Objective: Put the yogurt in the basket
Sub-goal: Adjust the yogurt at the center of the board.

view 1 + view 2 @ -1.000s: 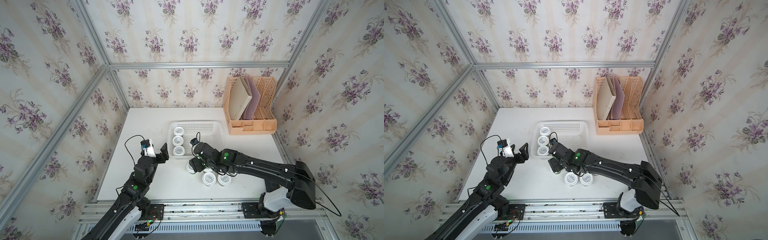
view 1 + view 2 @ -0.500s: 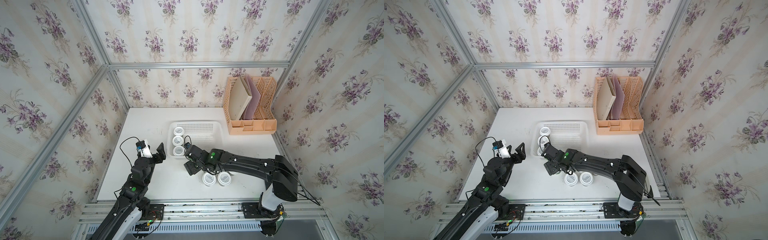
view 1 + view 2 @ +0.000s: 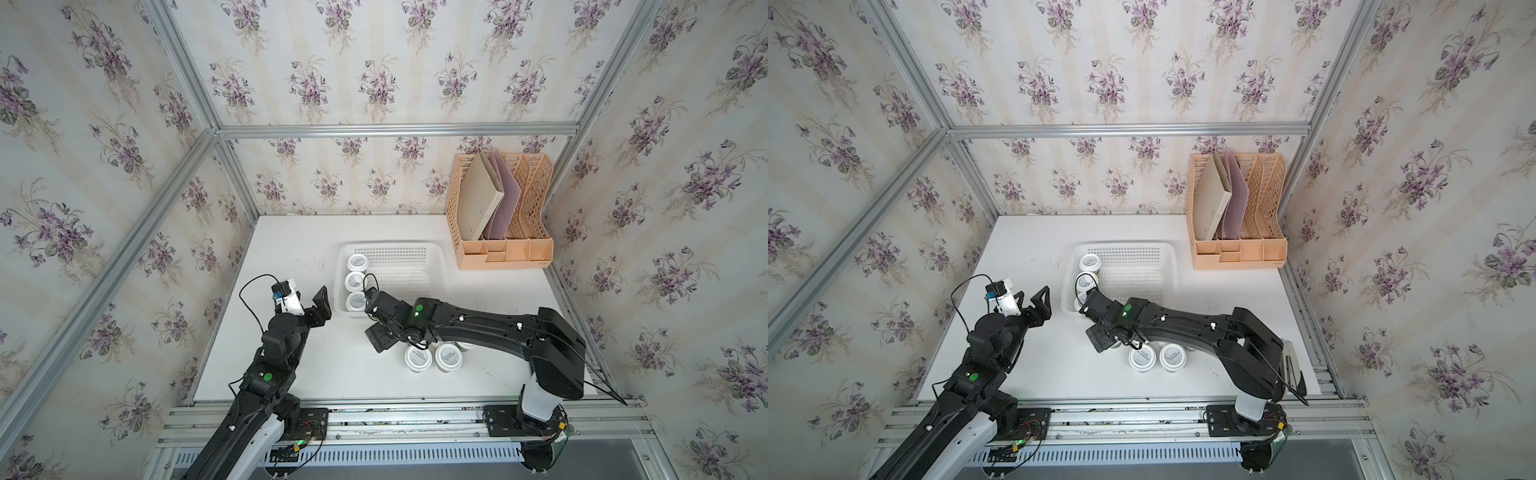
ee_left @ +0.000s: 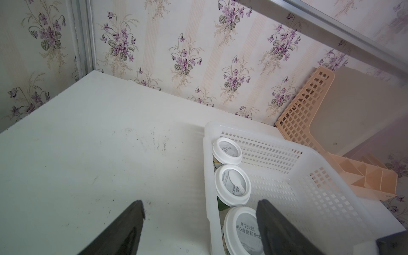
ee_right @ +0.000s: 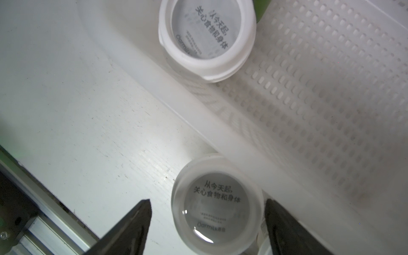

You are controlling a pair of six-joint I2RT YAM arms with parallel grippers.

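The white basket (image 3: 409,272) (image 3: 1142,274) sits mid-table with three yogurt cups (image 3: 354,281) (image 4: 233,185) lined along its left side. More yogurt cups (image 3: 418,358) (image 3: 1143,358) stand on the table in front of it. My right gripper (image 3: 386,332) (image 5: 207,203) points down just outside the basket's front rim (image 5: 220,123), open, with one yogurt cup (image 5: 217,205) standing between its fingers; the arm hides this cup in both top views. My left gripper (image 3: 318,305) (image 4: 200,203) hovers open and empty over the table left of the basket.
A peach-orange file rack (image 3: 498,216) with folders stands at the back right against the wall. Flowered walls with metal frame bars close in the table on three sides. Bare tabletop (image 4: 88,154) lies left of the basket.
My right gripper has come down just outside the basket's front rim, its elbow folding, and its jaws have widened. The left gripper has drawn back slightly.
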